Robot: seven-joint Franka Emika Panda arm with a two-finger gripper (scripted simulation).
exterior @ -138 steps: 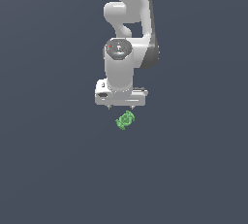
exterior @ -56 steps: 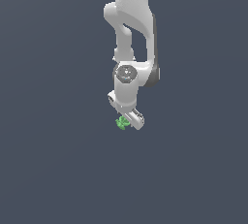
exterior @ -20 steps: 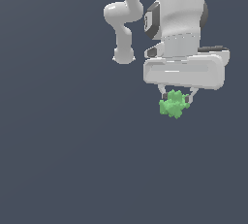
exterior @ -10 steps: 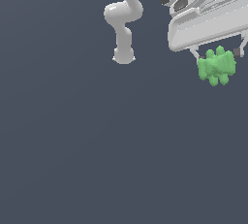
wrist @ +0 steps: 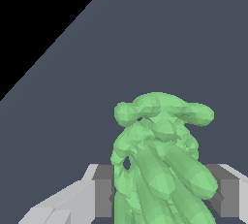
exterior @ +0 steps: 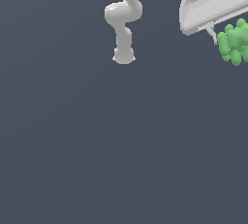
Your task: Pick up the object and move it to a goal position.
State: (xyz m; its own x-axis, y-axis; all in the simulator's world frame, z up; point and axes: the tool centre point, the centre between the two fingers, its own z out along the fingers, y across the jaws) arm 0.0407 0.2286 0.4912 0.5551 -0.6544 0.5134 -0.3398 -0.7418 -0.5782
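Wrist view, nearest: bright green object [wrist: 160, 160], lumpy and ridged, faceted lobes bulging outward, matte like plastic. Pinched between two grey pads [wrist: 103, 191], one pressing each side, set in white angular fingers of the gripper [wrist: 162, 194]. Beyond, flat slate-grey floor [wrist: 160, 34]. Exterior view: object [exterior: 234, 42] up at the view's right edge, hanging under the gripper's [exterior: 227, 34] broad white body, well above the floor. Farther back, smooth white arm [exterior: 124, 17] with rounded joints.

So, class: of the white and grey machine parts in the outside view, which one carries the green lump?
The gripper at the exterior view's upper right; the green lump hangs between its jaws. The arm's base holds nothing.
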